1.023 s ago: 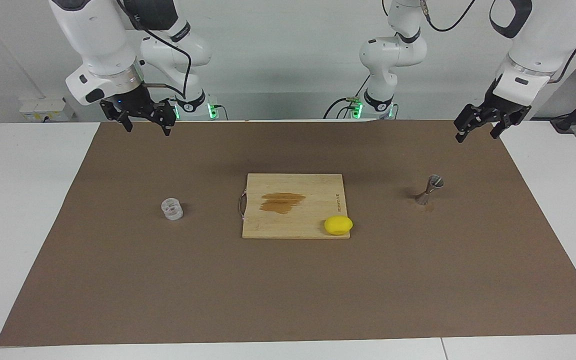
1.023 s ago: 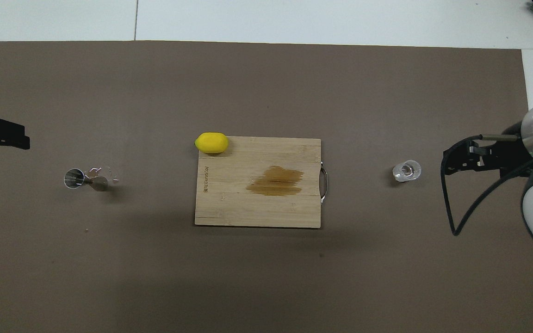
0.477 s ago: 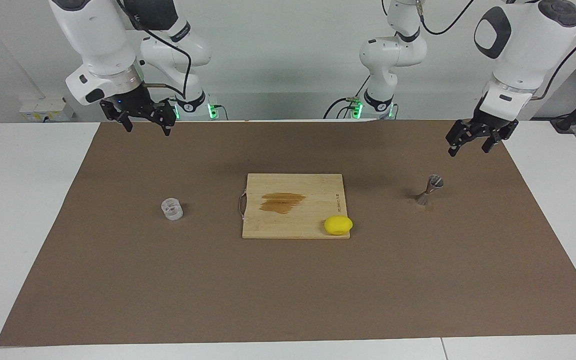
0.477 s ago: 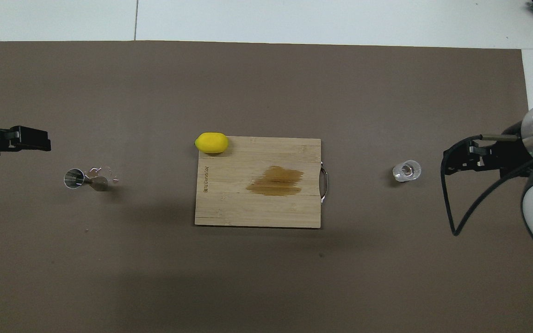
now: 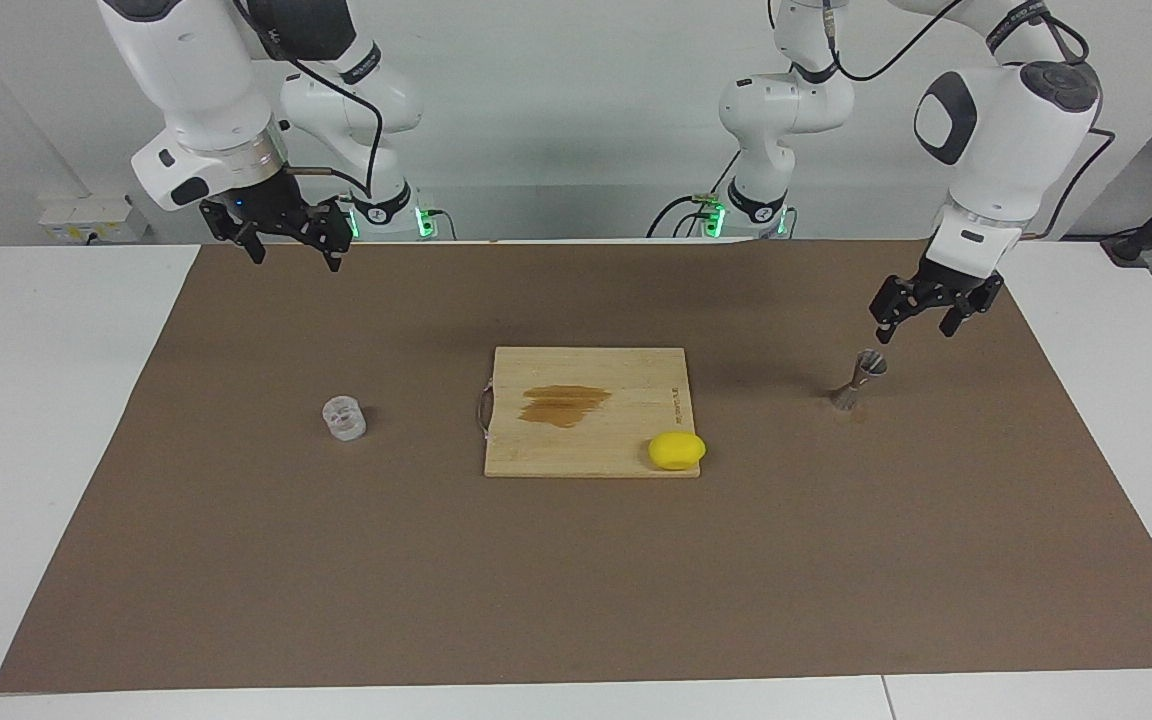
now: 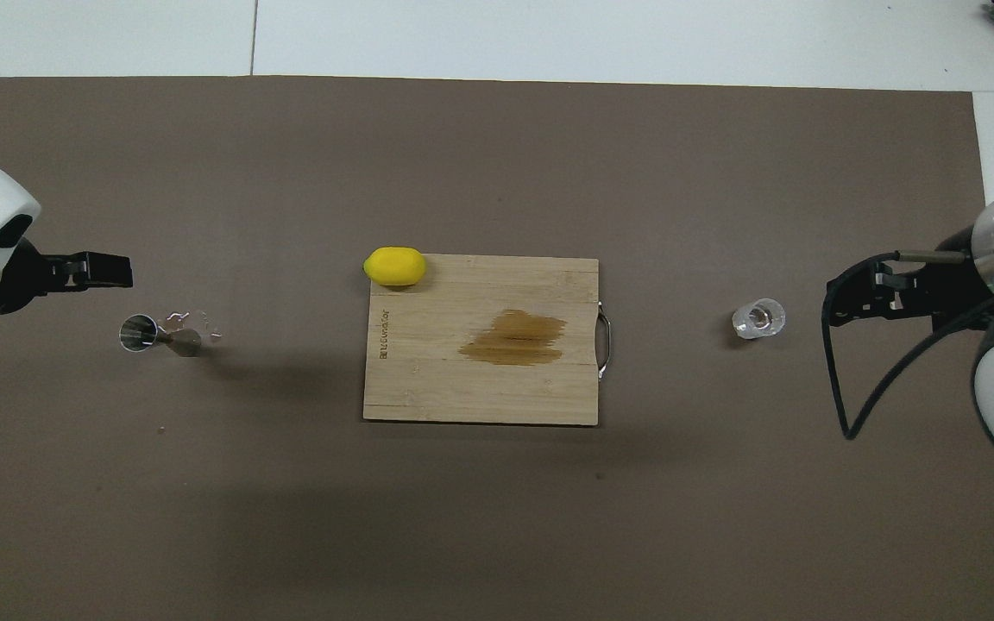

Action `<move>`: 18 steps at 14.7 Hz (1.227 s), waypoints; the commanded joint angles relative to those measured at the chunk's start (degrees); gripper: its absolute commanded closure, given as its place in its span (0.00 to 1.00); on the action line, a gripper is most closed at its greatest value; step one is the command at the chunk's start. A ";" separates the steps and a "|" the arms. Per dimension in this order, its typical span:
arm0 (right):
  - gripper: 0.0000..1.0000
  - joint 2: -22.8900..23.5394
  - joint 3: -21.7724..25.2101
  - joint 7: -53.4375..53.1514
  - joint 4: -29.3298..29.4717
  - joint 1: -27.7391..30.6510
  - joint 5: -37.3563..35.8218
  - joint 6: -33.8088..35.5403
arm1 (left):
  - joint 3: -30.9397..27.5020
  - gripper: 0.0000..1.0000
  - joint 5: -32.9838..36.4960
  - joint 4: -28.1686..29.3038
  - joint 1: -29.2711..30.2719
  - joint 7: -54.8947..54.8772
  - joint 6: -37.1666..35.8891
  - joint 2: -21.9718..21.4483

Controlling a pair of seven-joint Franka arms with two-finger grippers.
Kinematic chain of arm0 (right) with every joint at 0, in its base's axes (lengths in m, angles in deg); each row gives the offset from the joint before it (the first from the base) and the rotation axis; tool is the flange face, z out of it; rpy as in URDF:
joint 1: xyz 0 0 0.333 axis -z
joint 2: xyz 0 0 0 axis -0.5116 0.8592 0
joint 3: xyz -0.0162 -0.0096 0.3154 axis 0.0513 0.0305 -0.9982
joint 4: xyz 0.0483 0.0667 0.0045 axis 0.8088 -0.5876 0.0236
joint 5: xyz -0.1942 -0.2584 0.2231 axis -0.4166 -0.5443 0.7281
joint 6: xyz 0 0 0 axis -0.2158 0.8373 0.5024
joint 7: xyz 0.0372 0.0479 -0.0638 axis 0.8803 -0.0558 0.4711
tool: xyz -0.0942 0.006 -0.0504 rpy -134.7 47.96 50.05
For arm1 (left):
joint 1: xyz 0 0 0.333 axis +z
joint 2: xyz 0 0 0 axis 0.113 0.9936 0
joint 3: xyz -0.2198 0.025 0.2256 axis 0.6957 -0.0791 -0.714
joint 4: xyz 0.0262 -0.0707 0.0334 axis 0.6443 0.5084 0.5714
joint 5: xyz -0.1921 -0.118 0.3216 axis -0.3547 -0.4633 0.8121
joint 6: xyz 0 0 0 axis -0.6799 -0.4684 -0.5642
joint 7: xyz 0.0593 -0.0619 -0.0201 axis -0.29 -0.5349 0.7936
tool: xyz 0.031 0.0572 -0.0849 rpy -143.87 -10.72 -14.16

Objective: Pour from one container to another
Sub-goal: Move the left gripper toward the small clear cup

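The clear glass tumbler (image 5: 344, 418) stands on the brown mat toward the right arm's end; it also shows in the overhead view (image 6: 758, 318). The silvery hourglass jigger (image 5: 858, 379) stands upright on the mat toward the left arm's end, and shows in the overhead view too (image 6: 156, 334). My left gripper (image 5: 914, 328) is open and empty in the air, just above and beside the jigger, apart from it (image 6: 109, 269). My right gripper (image 5: 296, 255) is open and empty, raised over the mat's edge nearest the robots (image 6: 842, 302); that arm waits.
A wooden cutting board (image 5: 586, 440) with a brown stain lies mid-table between the two containers (image 6: 480, 388). A yellow lemon (image 5: 677, 450) rests at the board's corner farther from the robots, toward the left arm's end (image 6: 394, 266).
My left gripper has come down and moved in toward the jigger from the mat's edge. The right arm, tumbler and jigger have not moved.
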 commanded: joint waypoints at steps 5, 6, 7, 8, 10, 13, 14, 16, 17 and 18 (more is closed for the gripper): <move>0.00 -0.68 -0.31 0.21 -0.62 0.62 0.34 0.04 | -0.26 0.00 1.30 8.08 0.72 -0.41 13.30 1.21; 0.00 -0.68 -0.31 0.12 -0.62 0.62 0.34 -0.05 | -0.17 0.00 1.30 8.44 1.07 -0.32 14.29 1.21; 0.00 -0.60 -0.31 0.12 -0.62 0.62 0.34 -0.05 | -0.26 0.00 1.30 8.45 0.73 -0.32 14.73 1.30; 0.00 -0.60 -0.31 0.12 -0.62 0.62 0.34 -0.05 | -0.26 0.00 1.30 8.36 0.55 -0.41 14.74 1.38; 0.00 -0.60 -0.31 0.12 -0.62 0.62 0.34 -0.05 | -0.26 0.00 1.30 8.71 0.98 -0.50 14.74 1.30; 0.00 -0.68 -0.31 -0.05 -0.71 0.62 0.34 0.21 | -0.26 0.00 1.30 8.53 0.81 -0.59 14.74 1.39; 0.00 -0.68 -0.23 -0.05 -0.71 0.70 0.34 0.56 | -0.26 0.00 1.30 8.53 0.81 -0.59 14.56 1.39; 0.00 -0.68 -0.14 -0.05 -0.62 0.70 0.34 0.39 | -0.26 0.00 1.30 8.10 -0.24 -0.41 12.55 1.30; 0.00 -0.68 -0.14 0.03 -0.62 0.70 0.34 0.30 | -0.17 0.00 1.30 7.49 -0.25 -0.41 10.71 1.30; 0.00 -0.68 -0.14 0.03 -0.62 0.62 0.34 0.21 | -0.17 0.00 1.30 6.78 -0.33 -0.41 8.78 1.47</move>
